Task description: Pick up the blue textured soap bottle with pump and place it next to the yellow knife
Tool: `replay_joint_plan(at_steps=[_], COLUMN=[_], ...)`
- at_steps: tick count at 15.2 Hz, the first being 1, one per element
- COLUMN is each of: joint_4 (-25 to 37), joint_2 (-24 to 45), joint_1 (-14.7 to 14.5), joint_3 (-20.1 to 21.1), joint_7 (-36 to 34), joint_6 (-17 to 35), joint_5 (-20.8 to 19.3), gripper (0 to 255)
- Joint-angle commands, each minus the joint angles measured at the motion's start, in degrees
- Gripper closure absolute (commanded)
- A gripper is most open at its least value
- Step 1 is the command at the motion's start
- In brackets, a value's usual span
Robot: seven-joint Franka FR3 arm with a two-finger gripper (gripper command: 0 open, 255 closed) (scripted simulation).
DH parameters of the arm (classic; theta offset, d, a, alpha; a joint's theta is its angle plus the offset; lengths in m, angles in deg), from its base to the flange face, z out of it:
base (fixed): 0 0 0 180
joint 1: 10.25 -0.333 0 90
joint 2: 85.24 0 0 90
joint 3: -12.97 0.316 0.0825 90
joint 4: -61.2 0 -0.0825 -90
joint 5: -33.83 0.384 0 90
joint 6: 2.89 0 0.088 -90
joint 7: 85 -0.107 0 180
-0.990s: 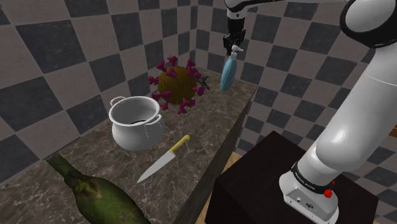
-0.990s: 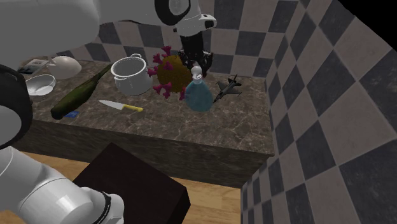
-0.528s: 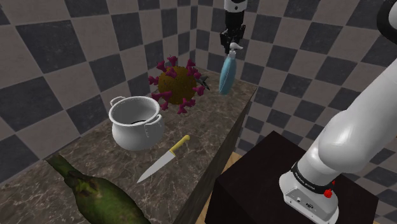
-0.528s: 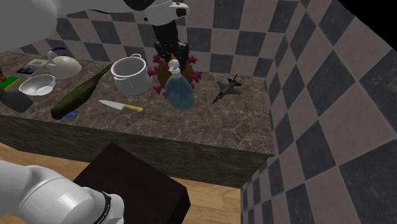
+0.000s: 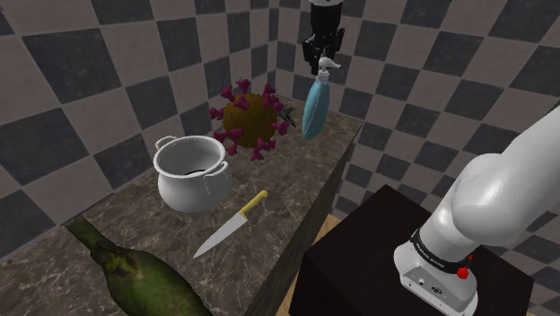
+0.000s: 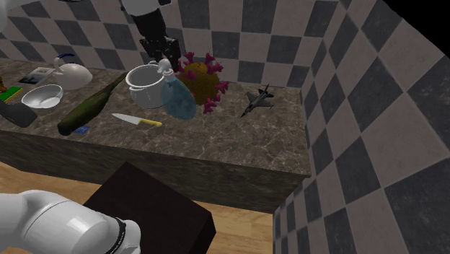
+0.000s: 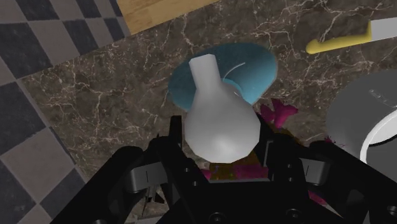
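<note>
**Blue soap bottle hanging from the gripper, over the counter**

We count 1 blue soap bottle [image 5: 314, 106] [image 6: 178, 99] [image 7: 256, 69] with a white pump head, 1 yellow-handled knife [image 5: 231, 224] [image 6: 135, 120] [image 7: 348, 40], 1 white pot [image 5: 190, 171] [image 6: 146, 83] [image 7: 369, 121], 1 brown ball with magenta spikes [image 5: 251, 121] [image 6: 207, 81], 1 green bottle [image 5: 135, 269] [image 6: 90, 108] lying on its side, 1 small dark toy jet [image 6: 257, 99] and 1 white bowl [image 6: 45, 96]. All but the soap bottle rest on 1 dark marble counter [image 5: 296, 184] [image 6: 238, 141].

We see a short line of lettering on the ring at the arm's base in the shoulder view; it is too small to read.

We see the gripper [image 5: 323, 57] [image 6: 163, 58] [image 7: 219, 145] with its 2 black fingers [image 7: 175, 135] pinching the white pump head from either side, opened only as wide as that head. The blue body dangles below it, slightly tilted, above the counter.

On the shoulder view's clock face, the soap bottle hangs at 3 o'clock of the spiked ball, and the knife lies at 7 o'clock of the soap bottle, well apart from it. In the second exterior view the soap bottle hangs in front of the gap between the pot and the ball, with the knife near, at 8 o'clock of it, and the jet at 3 o'clock.
</note>
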Motion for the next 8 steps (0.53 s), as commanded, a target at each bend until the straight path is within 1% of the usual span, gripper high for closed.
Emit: replay_joint_plan(at_steps=[1, 8], joint_4=[0.5, 3.6], joint_2=[-0.9, -2.7], joint_1=[-1.1, -4.6], joint_3=[1.6, 7.4], joint_7=[-2.5, -10.7], joint_6=[-1.9, -8.3], joint_5=[0.4, 2.1], gripper=[255, 255])
